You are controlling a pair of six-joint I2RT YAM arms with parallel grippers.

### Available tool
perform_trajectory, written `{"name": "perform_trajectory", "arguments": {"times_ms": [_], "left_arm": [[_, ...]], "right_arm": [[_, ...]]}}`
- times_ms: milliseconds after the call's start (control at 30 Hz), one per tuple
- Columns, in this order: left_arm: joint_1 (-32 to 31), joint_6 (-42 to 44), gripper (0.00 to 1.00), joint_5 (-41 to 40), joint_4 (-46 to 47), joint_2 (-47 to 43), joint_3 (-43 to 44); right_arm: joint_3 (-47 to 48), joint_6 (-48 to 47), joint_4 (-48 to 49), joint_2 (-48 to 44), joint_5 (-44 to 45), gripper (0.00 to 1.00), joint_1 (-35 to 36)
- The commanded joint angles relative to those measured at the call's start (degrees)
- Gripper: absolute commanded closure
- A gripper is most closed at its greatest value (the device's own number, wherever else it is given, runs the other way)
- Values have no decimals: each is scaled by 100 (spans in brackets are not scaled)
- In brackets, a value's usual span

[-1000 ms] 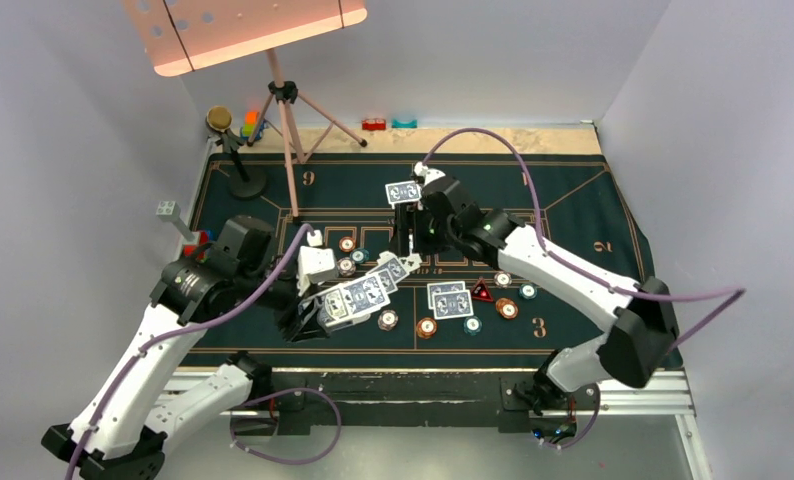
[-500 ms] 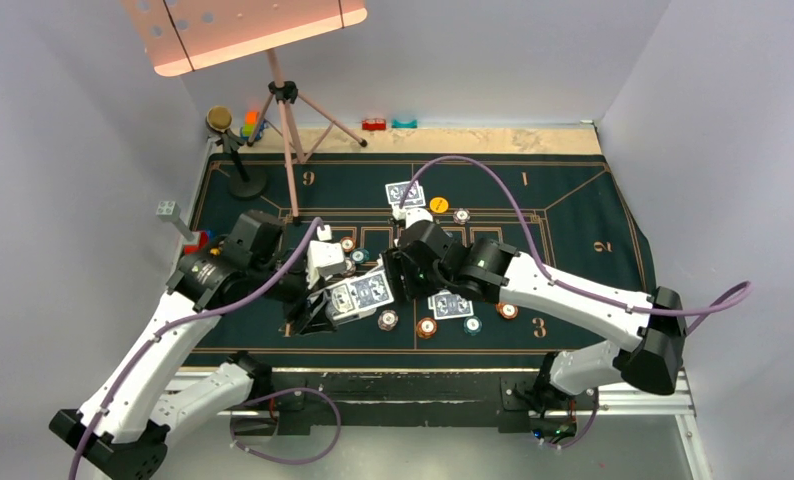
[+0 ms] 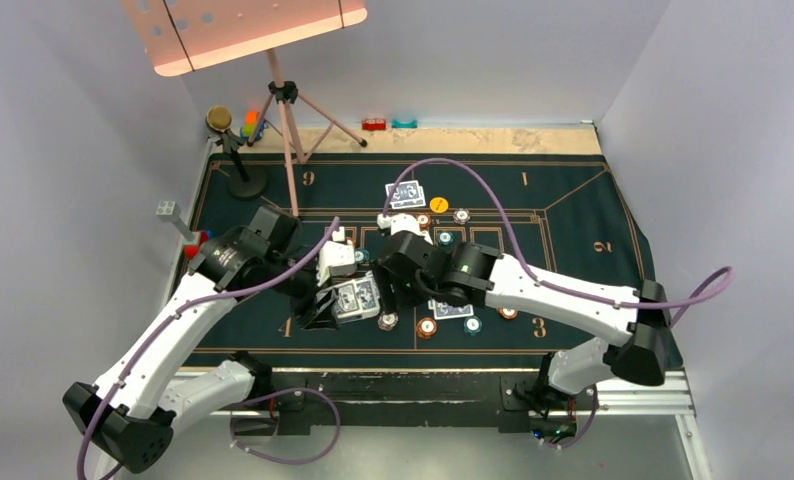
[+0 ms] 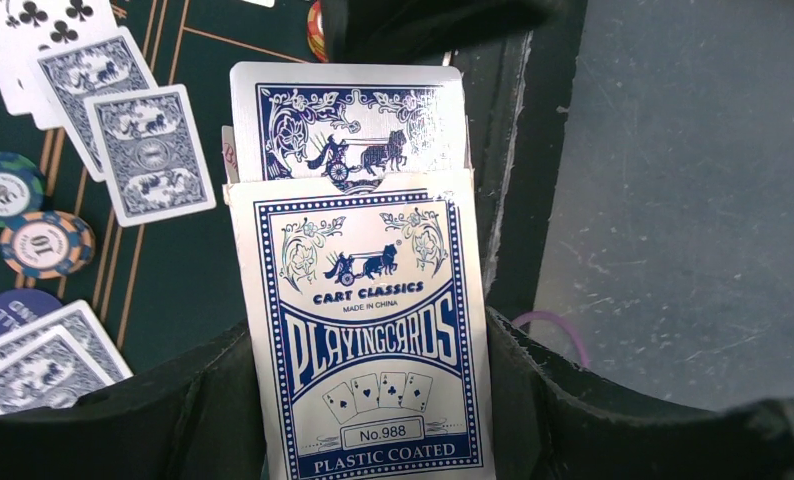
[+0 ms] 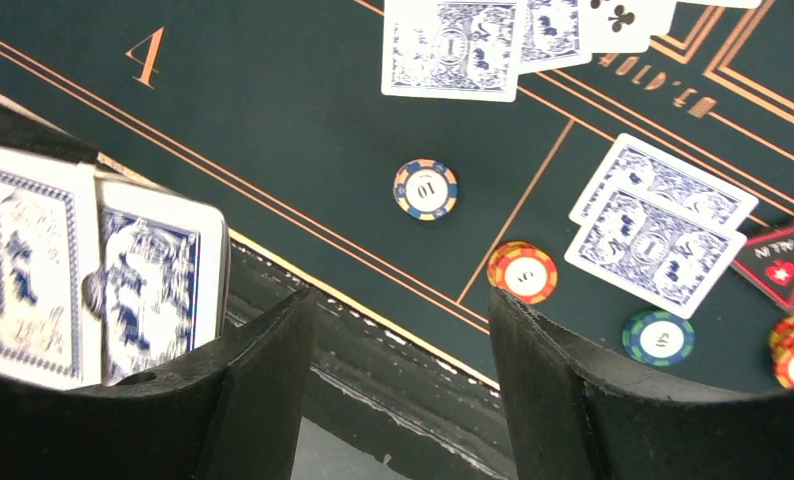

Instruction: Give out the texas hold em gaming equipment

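Left gripper (image 4: 368,400) is clenching a blue-and-white card box (image 4: 363,300) — right gripper (image 5: 403,370) is hanging released over four chips (image 5: 425,189), one red marker (image 5: 781,262).

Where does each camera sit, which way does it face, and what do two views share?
Top external: above, behind the bases, looking down on the mat; both arms show.
Left wrist: on the left gripper, facing the card box its fingers clamp.
Right wrist: on the right gripper, looking down between open fingers at chips.
Shared: both wrist views show the card box.
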Motion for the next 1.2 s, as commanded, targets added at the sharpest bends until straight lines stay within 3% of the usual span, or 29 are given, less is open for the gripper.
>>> {"name": "perform_trajectory", "arguments": {"times_ms": [0,167,400,633,833,933,1033,1167], "left_arm": [[-54,1036,100,74,192,1,-181],[-156,1759,100,-248,99,459,-515],[-555,1995,99,-407,587,889,-1004],[-843,2019,81,-694,1160,1435,-1520],[-933,1964,44,-1060,1638,1377,-1885],[-933,1810,1,-1036,1741,1143,-1993],[-933,1607,0,-1073,1655,891,-1936],[-925,1228,0,-1155,1417,446,-1641]], "right_arm": [[170,189,-554,-729,702,33,-73],[-479,317,-728,-1604,819,32,-700],[-1104,315,-553,-2328,687,31,-1417],[-1218,330,-469,-2516,557,29,-1730],[-1091,232,-508,-2591,509,27,-1949],[-1016,183,-532,-2598,492,22,-2032],[-944,154,-552,-2585,508,11,-2065],[-879,145,-537,-2576,571,6,-2081]]}}
